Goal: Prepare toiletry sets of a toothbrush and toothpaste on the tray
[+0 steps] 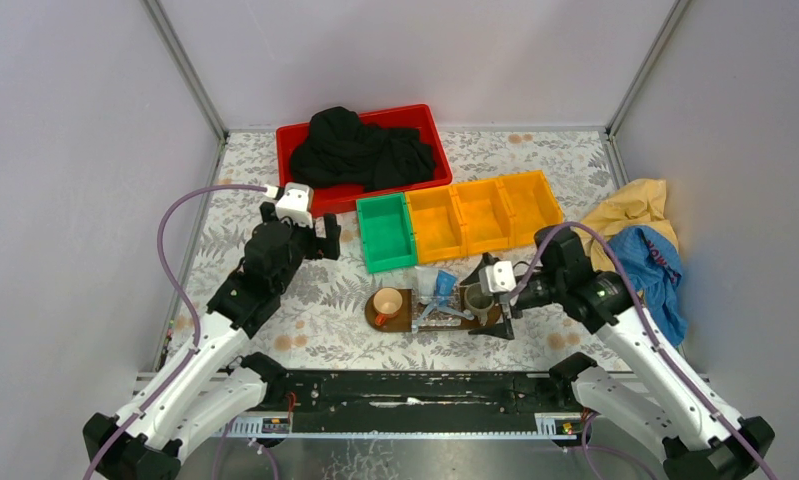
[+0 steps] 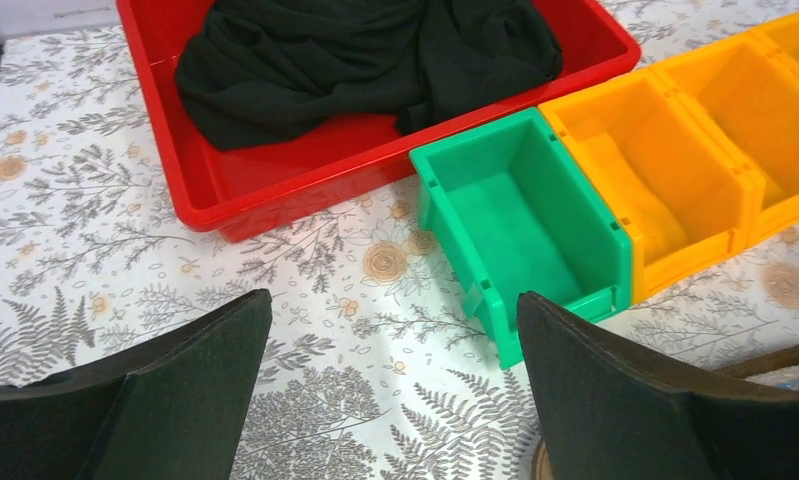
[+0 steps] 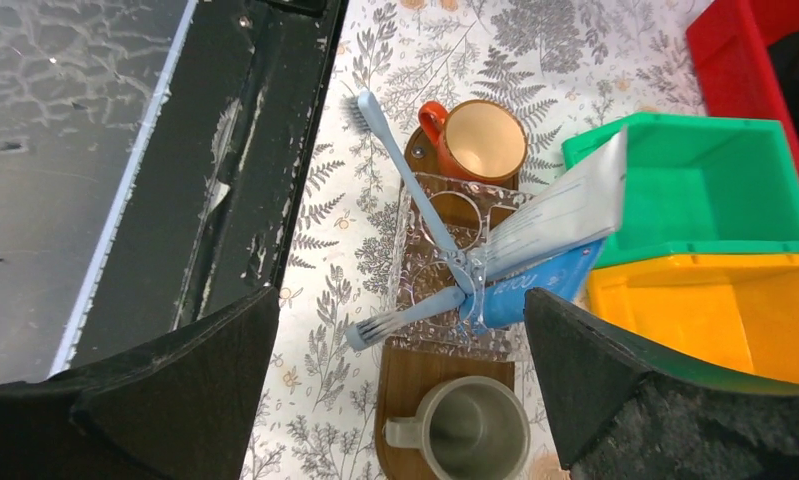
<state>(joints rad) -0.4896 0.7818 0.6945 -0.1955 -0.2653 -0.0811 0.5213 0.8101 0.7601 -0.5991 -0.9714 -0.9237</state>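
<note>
The dark-brown wooden tray (image 3: 415, 385) carries an orange mug (image 3: 485, 142), a grey mug (image 3: 472, 432) and a clear ribbed box (image 3: 430, 230) between them. Two thin pale toothbrushes, one (image 3: 407, 180) and the other (image 3: 405, 318), lie crossed on the box. The silvery-white toothpaste (image 3: 565, 208) and the blue toothpaste (image 3: 535, 290) lean on the box's far side. My right gripper (image 3: 400, 310) is open and empty, above the tray's grey-mug end (image 1: 497, 315). My left gripper (image 2: 393, 305) is open and empty over the tablecloth, left of the green bin (image 2: 530, 215), left of the tray (image 1: 310, 235).
A red bin (image 1: 360, 160) holds black cloth. Three yellow bins (image 1: 485, 212) stand in a row right of the green bin (image 1: 387, 232). Yellow and blue cloths (image 1: 640, 235) lie at the right. The black base rail (image 3: 225, 150) runs along the near table edge.
</note>
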